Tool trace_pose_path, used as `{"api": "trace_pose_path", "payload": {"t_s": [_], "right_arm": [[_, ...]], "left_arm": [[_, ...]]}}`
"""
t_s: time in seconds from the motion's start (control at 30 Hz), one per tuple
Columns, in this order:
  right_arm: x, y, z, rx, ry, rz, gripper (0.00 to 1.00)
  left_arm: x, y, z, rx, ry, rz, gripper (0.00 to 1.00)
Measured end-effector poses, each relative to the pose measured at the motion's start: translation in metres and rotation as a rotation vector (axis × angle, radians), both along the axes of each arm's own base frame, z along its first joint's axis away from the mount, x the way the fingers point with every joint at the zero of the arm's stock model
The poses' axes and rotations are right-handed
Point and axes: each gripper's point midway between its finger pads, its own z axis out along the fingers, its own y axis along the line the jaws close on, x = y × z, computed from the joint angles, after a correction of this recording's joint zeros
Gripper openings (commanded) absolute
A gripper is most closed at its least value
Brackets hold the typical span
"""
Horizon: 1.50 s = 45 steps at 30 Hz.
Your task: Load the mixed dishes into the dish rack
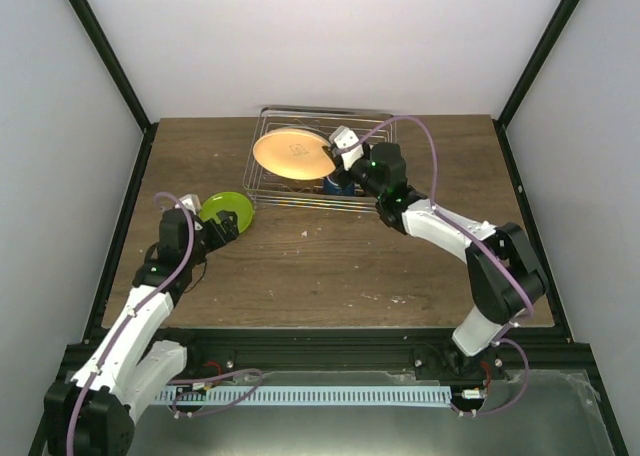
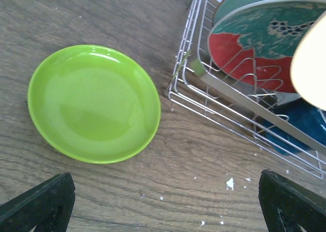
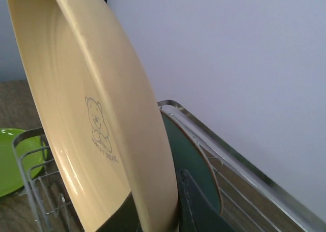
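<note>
- The yellow plate point(image 1: 293, 153) was in the air over the rack point(image 1: 300, 204), tilted on edge, with its rim pinched in the right pincer point(image 1: 338, 154).
- In the right wrist view its face, printed with a small bear, stood nearly upright just in front of a teal plate point(image 3: 196, 161) already slotted in the rack; whether the two touched could not be told.
- A red-and-teal patterned plate point(image 2: 260, 44) stood between the tines, and a dark blue mug point(image 2: 300, 125) lay low in the rack beside it.
- The step in hand looked like seating the yellow plate in a free slot in front of the plates already racked.
- The next move probably called for lowering its bottom edge between two rows of tines, keeping it upright and off its neighbour, and only then letting go.
- The green plate point(image 2: 94, 102) lay flat on the surface point(image 1: 330, 266) just beside the rack's left corner, not yet loaded.
- The left pincer point(image 2: 168, 201) hung near it, spread and holding nothing.
- That plate seemed the likely next pick, and lying flat, its thin rim would need an edge grip.
</note>
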Motion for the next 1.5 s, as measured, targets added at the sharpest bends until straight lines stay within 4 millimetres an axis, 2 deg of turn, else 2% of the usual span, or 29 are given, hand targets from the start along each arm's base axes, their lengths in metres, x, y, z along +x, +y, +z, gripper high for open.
{"api": "trace_pose_path", "payload": {"t_s": [0.27, 0.6, 0.77, 1.03, 1.2, 1.33, 1.5], "right_arm": [[0.014, 0.007, -0.011, -0.088, -0.137, 0.007, 0.01], [0.032, 0.011, -0.043, -0.223, -0.299, -0.015, 0.01], [0.031, 0.016, -0.044, -0.251, -0.342, -0.004, 0.01], [0.028, 0.015, -0.058, -0.297, -0.304, 0.006, 0.01], [0.029, 0.01, -0.084, -0.36, -0.207, -0.007, 0.02], [0.029, 0.006, -0.094, -0.377, -0.163, -0.025, 0.07], [0.032, -0.001, -0.1, -0.379, -0.122, -0.065, 0.27]], "left_arm": [[0.006, 0.006, -0.017, 0.024, 0.052, 0.026, 1.0], [0.016, 0.01, -0.034, 0.036, 0.088, 0.046, 1.0], [0.018, 0.009, -0.04, 0.038, 0.104, 0.045, 1.0], [0.02, 0.009, -0.039, 0.036, 0.096, 0.046, 1.0], [0.02, 0.009, -0.039, 0.037, 0.099, 0.045, 1.0], [0.02, 0.008, -0.039, 0.034, 0.099, 0.043, 1.0], [0.02, 0.008, -0.039, 0.034, 0.099, 0.042, 1.0]]}}
